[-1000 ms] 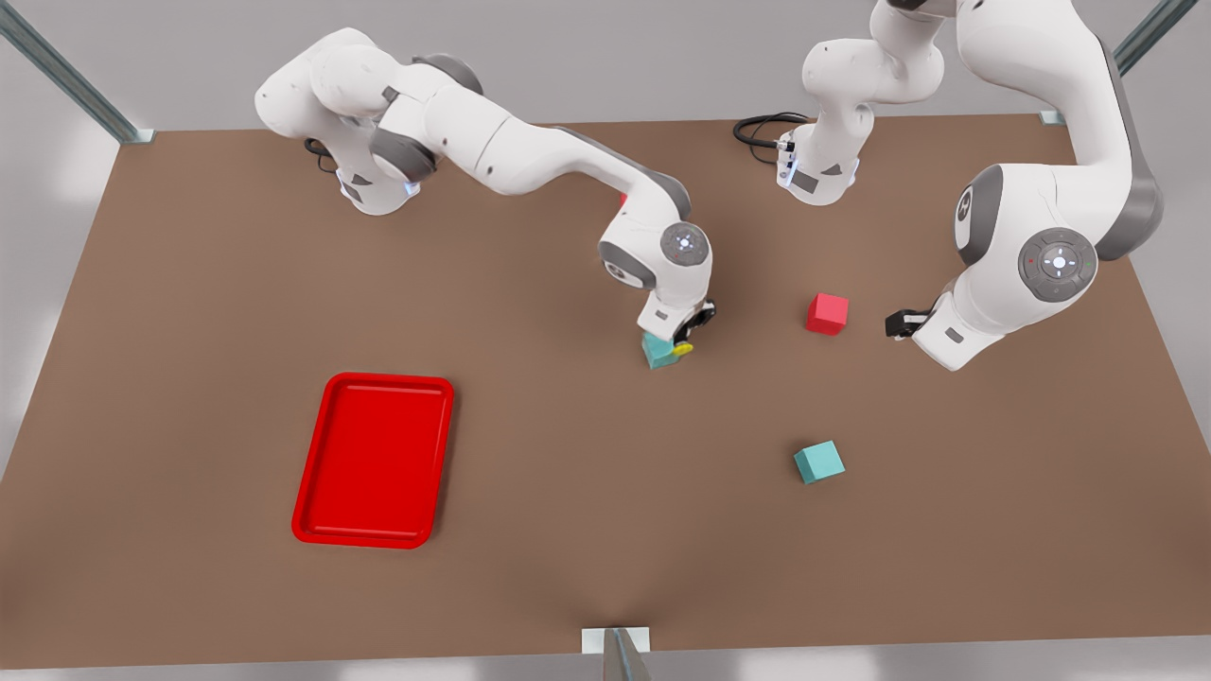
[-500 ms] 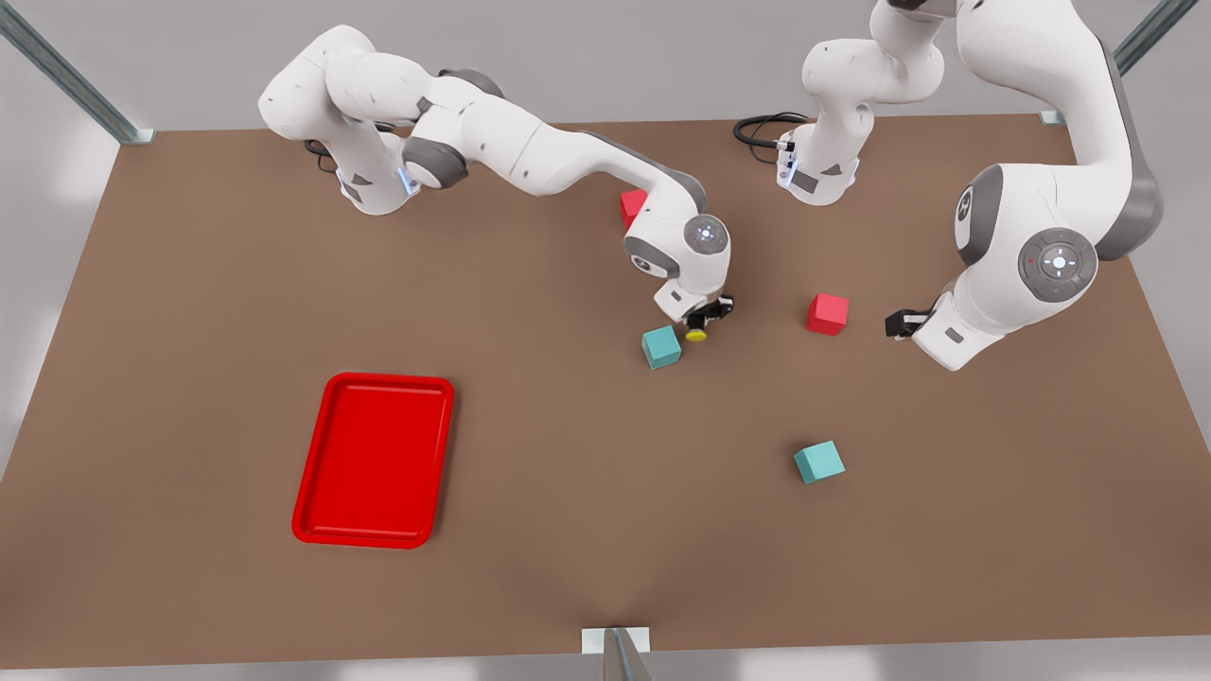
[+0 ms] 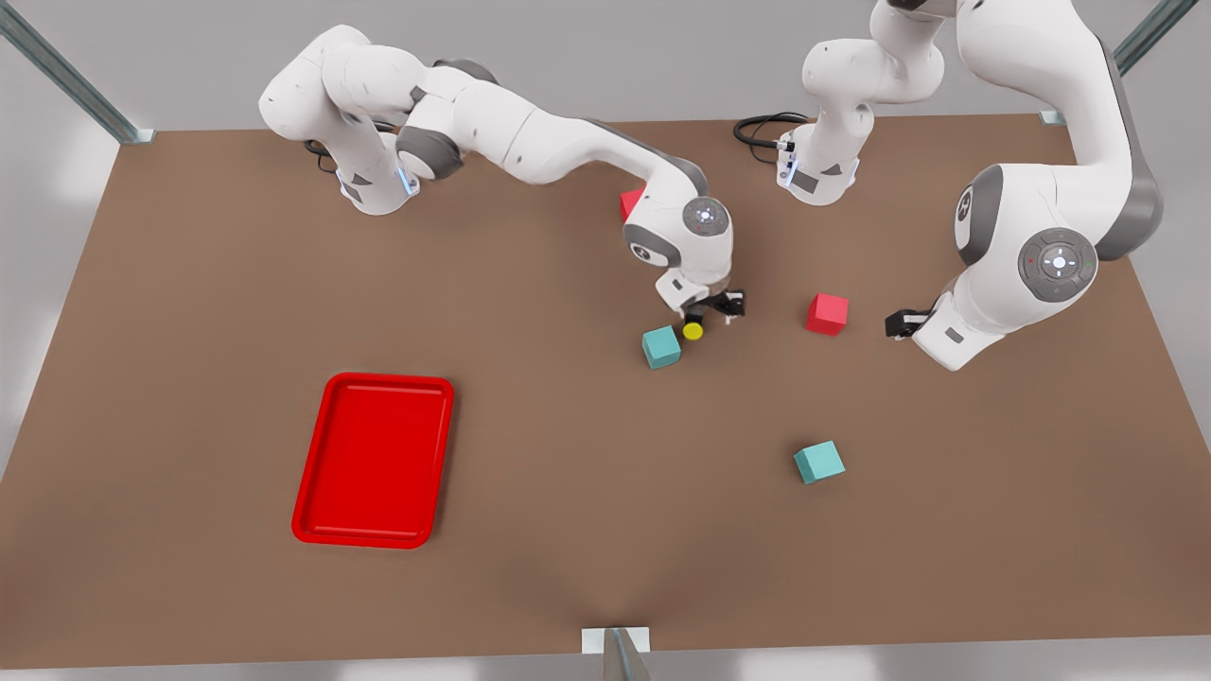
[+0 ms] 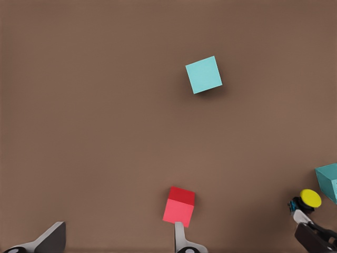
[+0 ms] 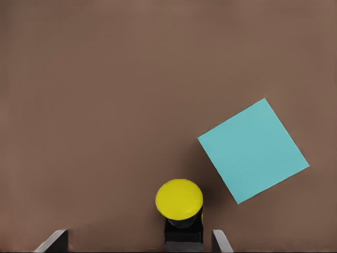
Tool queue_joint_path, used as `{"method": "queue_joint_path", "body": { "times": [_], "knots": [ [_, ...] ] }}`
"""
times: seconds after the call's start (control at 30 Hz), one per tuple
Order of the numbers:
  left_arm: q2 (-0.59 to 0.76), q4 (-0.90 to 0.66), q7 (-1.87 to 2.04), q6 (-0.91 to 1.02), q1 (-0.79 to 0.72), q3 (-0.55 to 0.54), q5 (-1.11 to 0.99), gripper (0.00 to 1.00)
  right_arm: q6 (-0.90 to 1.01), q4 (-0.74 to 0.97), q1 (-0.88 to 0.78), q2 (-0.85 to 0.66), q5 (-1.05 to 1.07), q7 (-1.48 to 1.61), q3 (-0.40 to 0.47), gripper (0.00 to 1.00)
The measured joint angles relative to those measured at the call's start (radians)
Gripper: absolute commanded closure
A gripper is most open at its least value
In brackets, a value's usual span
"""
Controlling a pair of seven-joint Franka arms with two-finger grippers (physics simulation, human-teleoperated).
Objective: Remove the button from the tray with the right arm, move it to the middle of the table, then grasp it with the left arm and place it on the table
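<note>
— Button (image 3: 693, 330) first: where is it?

— Out of the red tray (image 3: 374, 461), at the middle of the brown counter (image 3: 530, 445), just right of a teal cube (image 3: 661, 346) in the front view.

— Is the right tool (image 3: 714, 313) on it?

— Its fingers (image 5: 57, 240) stand apart on either side of the button; I can't tell whether they touch it.

— And the left tool (image 3: 901, 323)?

— It waits at the front view's right, fingers (image 4: 50, 239) spread and empty, near a red cube (image 3: 827, 313). Another teal cube (image 3: 818, 462) sits nearer, and a second red cube (image 3: 630, 203) lies behind the right arm.
</note>
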State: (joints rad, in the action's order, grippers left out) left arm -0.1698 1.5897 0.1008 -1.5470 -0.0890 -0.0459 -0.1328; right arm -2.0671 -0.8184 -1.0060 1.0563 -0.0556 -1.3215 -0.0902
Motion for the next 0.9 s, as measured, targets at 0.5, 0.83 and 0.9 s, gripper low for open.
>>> {"method": "queue_joint_path", "body": {
  "times": [0.5, 0.83, 0.9],
  "knots": [
    [-0.147, 0.295, 0.22, -0.23, -0.484, -0.003, 0.249, 0.0, 0.404, -0.685, 0.934, -0.881, -0.01, 0.475, -0.229, 0.0],
    [-0.117, 0.573, 0.284, -0.697, -0.494, -0.014, 0.282, 0.0, 0.474, -0.59, 1.063, -0.839, 0.038, 0.781, -0.251, 0.0],
    [-0.112, 0.601, 0.269, -0.733, -0.503, -0.031, 0.269, 0.0, 0.504, -0.58, 1.061, -0.838, 0.044, 0.825, -0.256, 0.0]
  ]
}}
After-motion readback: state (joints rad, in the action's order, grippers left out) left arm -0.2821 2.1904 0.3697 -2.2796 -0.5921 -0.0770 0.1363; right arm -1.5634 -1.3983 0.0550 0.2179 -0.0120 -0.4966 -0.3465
